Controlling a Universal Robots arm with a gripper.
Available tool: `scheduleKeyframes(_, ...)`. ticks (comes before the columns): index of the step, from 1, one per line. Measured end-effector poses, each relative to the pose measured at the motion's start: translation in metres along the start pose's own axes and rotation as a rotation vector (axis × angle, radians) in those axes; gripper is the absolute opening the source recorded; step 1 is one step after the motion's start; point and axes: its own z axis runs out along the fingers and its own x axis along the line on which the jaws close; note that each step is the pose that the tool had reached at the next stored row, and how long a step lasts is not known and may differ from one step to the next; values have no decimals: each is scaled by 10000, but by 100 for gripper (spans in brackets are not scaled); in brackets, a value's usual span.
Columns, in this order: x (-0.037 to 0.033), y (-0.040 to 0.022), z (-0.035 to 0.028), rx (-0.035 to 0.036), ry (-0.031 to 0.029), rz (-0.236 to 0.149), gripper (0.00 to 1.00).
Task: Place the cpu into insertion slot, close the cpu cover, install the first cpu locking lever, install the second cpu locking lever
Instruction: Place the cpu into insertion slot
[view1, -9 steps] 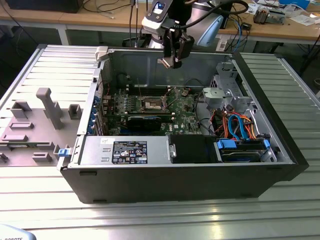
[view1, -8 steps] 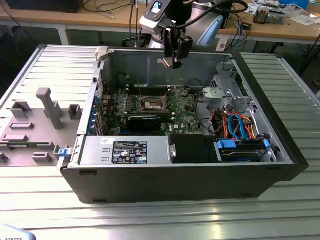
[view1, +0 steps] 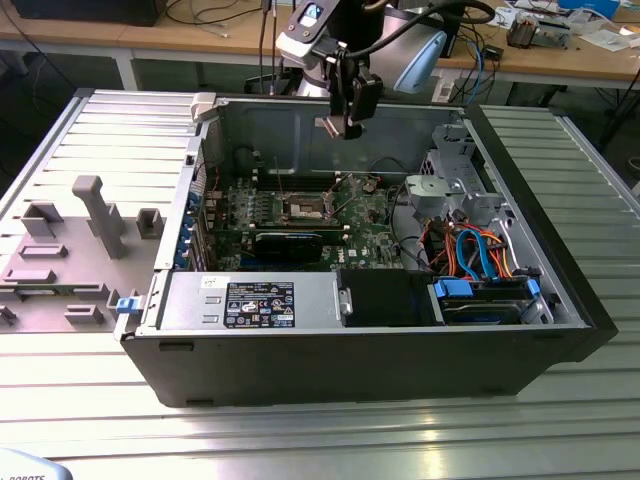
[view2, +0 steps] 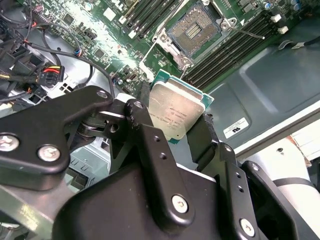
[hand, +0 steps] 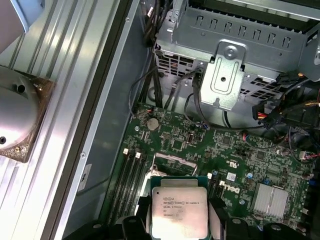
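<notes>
Your gripper (view2: 170, 122) is clamped on the cpu (view2: 176, 111). One black finger (view2: 136, 111) presses one edge and the other presses the opposite edge. The chip's dull silver top faces both wrist cameras, with its green rim showing around it. In the first wrist view the cpu (hand: 178, 212) sits level between the fingers, held in the air and touching nothing else.

Below it, well apart, lies the insertion slot (view2: 194, 30). Its brownish-grey pin field is bare, with a silver metal bracket (view2: 172, 50) around its rim. You cannot tell from these views how the cover stands. The slot is set into the green motherboard (view2: 95, 30), with long dark memory slots (view2: 235, 45) running just beside it.

In the exterior view your gripper (view1: 347, 122) hangs inside the open computer case (view1: 350, 370), above the insertion slot (view1: 305, 208). Further along the board stands the silver drive cage (hand: 235, 45), with blue and orange cables (view1: 480, 250) near it. The grey power supply (view1: 255, 300) lies along the case's near wall.

The case rests on a ribbed metal table (view1: 300, 430). A grey fixture (view1: 95, 215) sits on the table at the exterior view's left. Beyond it all runs a wooden bench (view1: 560, 60).
</notes>
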Motion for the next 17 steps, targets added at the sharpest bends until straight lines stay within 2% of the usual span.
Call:
scheduleKeyframes(15,0,-2,10,5,-13,76,54)
scheduleKeyframes(17,6,-22,15,3,-16,100,54)
